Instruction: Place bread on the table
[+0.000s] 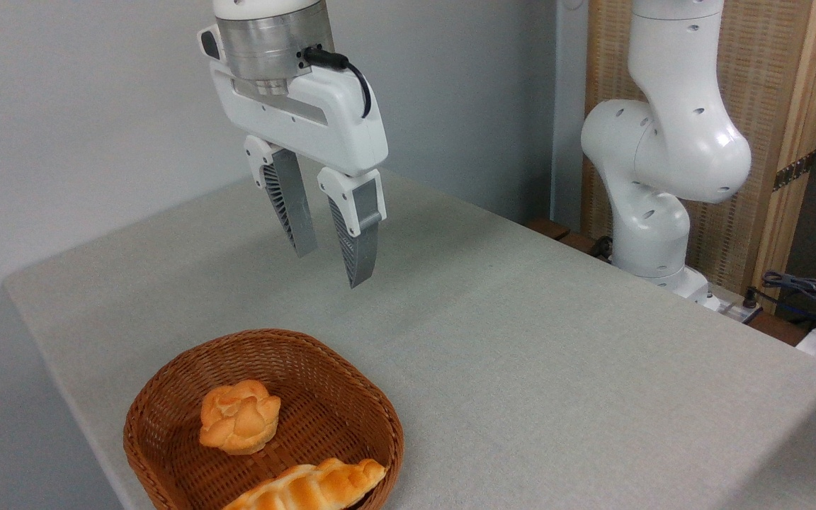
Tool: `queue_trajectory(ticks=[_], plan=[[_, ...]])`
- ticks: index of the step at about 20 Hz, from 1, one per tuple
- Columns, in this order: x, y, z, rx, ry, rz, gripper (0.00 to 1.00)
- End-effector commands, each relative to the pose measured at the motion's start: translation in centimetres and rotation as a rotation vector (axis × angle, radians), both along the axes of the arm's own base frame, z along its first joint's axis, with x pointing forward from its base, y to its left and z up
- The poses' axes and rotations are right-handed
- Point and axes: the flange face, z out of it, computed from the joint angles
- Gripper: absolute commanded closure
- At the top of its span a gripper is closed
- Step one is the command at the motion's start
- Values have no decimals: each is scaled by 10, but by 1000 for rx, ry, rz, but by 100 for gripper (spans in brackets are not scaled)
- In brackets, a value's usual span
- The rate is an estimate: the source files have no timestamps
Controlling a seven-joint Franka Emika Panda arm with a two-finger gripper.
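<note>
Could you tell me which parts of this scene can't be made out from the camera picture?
- Loaf: its lower end is cut off by the bottom edge.
- Basket: its near rim runs out of the picture too.
- Bun: its underside is hidden against the basket floor.
- Arm above the claw: cut off by the top edge.
- Table: its near and right edges lie outside the picture.

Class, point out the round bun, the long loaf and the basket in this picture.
Round bun (239, 416), fixed camera view, on its lobed top.
Long loaf (309, 487), fixed camera view, on its braided crust.
Basket (266, 336), fixed camera view, on its far woven rim.
</note>
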Motion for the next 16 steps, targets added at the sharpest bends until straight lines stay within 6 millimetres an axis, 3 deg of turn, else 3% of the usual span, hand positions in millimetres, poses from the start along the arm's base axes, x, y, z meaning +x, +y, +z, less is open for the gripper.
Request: queue_trajectory(ticks=[1,13,16], plan=[[-3,-2,3,-14,7,-14,0],[-2,-1,3,-17,4,-12,0],[6,-6,3,-31,-41,-14,0]])
